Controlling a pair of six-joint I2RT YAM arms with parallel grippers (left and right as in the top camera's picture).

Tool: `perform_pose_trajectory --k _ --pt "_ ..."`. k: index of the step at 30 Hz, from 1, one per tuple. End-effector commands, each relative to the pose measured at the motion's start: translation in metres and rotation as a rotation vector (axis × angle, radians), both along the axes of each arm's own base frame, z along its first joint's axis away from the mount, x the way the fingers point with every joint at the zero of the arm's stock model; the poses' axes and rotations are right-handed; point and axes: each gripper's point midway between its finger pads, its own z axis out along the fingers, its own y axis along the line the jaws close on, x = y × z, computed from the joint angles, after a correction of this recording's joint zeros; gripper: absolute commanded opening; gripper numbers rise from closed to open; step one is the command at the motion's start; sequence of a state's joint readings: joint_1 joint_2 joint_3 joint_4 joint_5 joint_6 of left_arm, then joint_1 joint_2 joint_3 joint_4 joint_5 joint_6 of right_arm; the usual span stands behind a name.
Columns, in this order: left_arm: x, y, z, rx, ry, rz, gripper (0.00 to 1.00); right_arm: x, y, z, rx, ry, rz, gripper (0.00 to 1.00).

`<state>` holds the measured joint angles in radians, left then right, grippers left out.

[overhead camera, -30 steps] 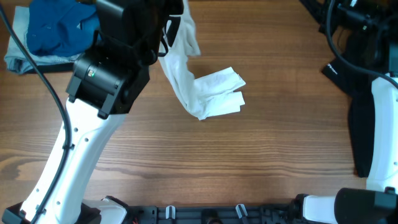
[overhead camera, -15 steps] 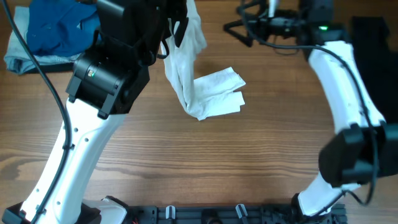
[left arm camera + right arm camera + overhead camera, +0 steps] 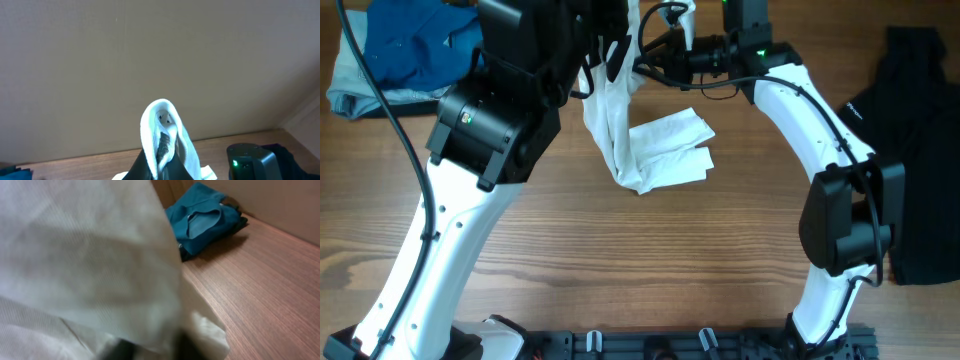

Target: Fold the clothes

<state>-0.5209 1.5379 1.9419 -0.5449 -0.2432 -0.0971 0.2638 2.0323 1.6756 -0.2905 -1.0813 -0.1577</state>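
Note:
The white shirt (image 3: 665, 150) hangs from my left gripper (image 3: 616, 45), which is shut on its top end high above the table. Its lower folded end rests on the wood. In the left wrist view the cloth (image 3: 159, 120) loops over the pinching fingers (image 3: 162, 159), with a bit of dark print in the fold. My right gripper (image 3: 658, 58) is open right beside the hanging cloth, about halfway up it. In the right wrist view white cloth (image 3: 85, 255) fills the left and blurs the fingers (image 3: 152, 349). A black garment (image 3: 920, 150) lies at the right edge.
A blue garment on a pile (image 3: 410, 50) sits at the back left and also shows in the right wrist view (image 3: 210, 220). My left arm's white link (image 3: 450, 240) crosses the left of the table. My right arm (image 3: 820, 130) arches over the right half.
My right arm has swung from the far right across to the hanging shirt. This uncovered the black garment. My left gripper has kept holding the shirt up, almost still.

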Motion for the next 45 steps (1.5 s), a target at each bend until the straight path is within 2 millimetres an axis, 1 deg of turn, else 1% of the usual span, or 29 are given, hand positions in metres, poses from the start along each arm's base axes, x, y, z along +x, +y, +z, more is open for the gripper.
perform_pose_trajectory --k 1,2,4,5,6,7,8,9,10,12,14,18,20,21,22,24,25,26,27,28,29,31,33,34,36,39,41,42,45 --pt "-0.006 0.001 0.012 -0.005 -0.029 -0.013 0.04 0.003 -0.009 0.001 0.027 0.049 -0.010 0.05" --pt "-0.006 0.001 0.011 -0.004 -0.027 -0.013 0.04 0.006 -0.015 0.004 0.029 0.052 -0.025 0.04" --pt "-0.006 0.001 0.010 -0.001 -0.021 -0.013 0.04 0.014 -0.034 0.013 0.035 0.043 -0.067 0.04" --pt "-0.006 0.002 0.008 0.003 -0.016 -0.009 0.04 0.019 -0.050 0.023 0.043 0.042 -0.106 0.04" --pt "-0.006 0.002 0.007 0.005 -0.012 -0.008 0.04 0.022 -0.060 0.029 0.046 0.036 -0.131 0.04" --pt "-0.006 0.003 0.006 0.007 -0.009 -0.005 0.04 0.025 -0.078 0.040 0.045 0.028 -0.174 0.04" --pt "-0.005 0.004 0.005 0.010 -0.006 0.000 0.04 0.027 -0.089 0.046 0.043 0.024 -0.205 0.04" --pt "-0.005 0.004 0.005 0.010 -0.004 0.001 0.04 0.027 -0.100 0.053 0.042 0.018 -0.229 0.04" --pt "-0.005 0.004 0.004 0.011 -0.003 0.001 0.04 0.027 -0.115 0.062 0.031 0.014 -0.275 0.04" --pt "-0.005 0.004 0.004 0.012 -0.002 0.002 0.04 0.024 -0.136 0.075 0.001 0.003 -0.349 0.04" --pt "-0.005 0.004 0.004 0.013 -0.001 0.002 0.04 0.018 -0.147 0.085 -0.026 -0.016 -0.391 0.04" --pt "-0.005 0.004 0.004 0.012 -0.002 0.002 0.04 0.001 -0.159 0.115 -0.081 -0.081 -0.475 0.04" --pt "-0.005 0.005 0.005 0.011 -0.005 0.005 0.04 -0.012 -0.169 0.136 -0.106 -0.123 -0.538 0.04" --pt "-0.005 0.006 0.005 0.012 -0.007 0.012 0.04 -0.015 -0.172 0.142 -0.110 -0.136 -0.551 0.04" --pt "-0.004 0.008 0.006 0.012 -0.009 0.022 0.04 -0.022 -0.177 0.151 -0.110 -0.153 -0.567 0.04" --pt "-0.004 0.008 0.006 0.012 -0.010 0.024 0.11 -0.034 -0.186 0.166 -0.106 -0.178 -0.591 0.04" --pt "-0.004 0.008 0.006 0.012 -0.010 0.024 0.17 -0.039 -0.190 0.172 -0.104 -0.189 -0.603 0.04" --pt "-0.004 0.008 0.006 0.011 -0.010 0.024 0.25 -0.046 -0.194 0.181 -0.101 -0.207 -0.617 0.04" --pt "-0.004 0.008 0.006 0.012 -0.011 0.024 0.27 -0.054 -0.200 0.193 -0.097 -0.237 -0.634 0.04" --pt "-0.004 0.010 0.008 0.012 -0.018 0.031 0.28 -0.065 -0.205 0.208 -0.094 -0.286 -0.652 0.04" --pt "-0.004 0.011 0.010 0.009 -0.025 0.042 0.23 -0.070 -0.208 0.215 -0.092 -0.308 -0.664 0.04" --pt "-0.006 0.014 0.021 -0.009 -0.058 0.050 0.06 -0.086 -0.218 0.235 -0.097 -0.373 -0.717 0.04" --pt "-0.011 0.017 0.035 -0.034 -0.098 0.050 0.05 -0.100 -0.223 0.250 -0.102 -0.421 -0.757 0.04" --pt "-0.017 0.020 0.044 -0.048 -0.122 0.050 0.06 -0.106 -0.223 0.256 -0.104 -0.441 -0.761 0.04" --pt "-0.023 0.024 0.051 -0.057 -0.137 0.050 0.07 -0.111 -0.222 0.257 -0.109 -0.451 -0.757 0.04" --pt "-0.027 0.027 0.047 -0.037 -0.119 0.051 0.09 -0.109 -0.219 0.247 -0.110 -0.407 -0.735 0.04" --pt "-0.026 0.033 0.042 -0.007 -0.104 0.071 0.11 -0.107 -0.209 0.239 -0.098 -0.371 -0.684 0.04" --pt "-0.025 0.038 0.041 -0.002 -0.097 0.085 0.12 -0.104 -0.204 0.234 -0.096 -0.353 -0.662 0.04" --pt "-0.021 0.056 0.033 0.010 -0.064 0.125 0.14 -0.096 -0.177 0.218 -0.092 -0.305 -0.579 0.04"
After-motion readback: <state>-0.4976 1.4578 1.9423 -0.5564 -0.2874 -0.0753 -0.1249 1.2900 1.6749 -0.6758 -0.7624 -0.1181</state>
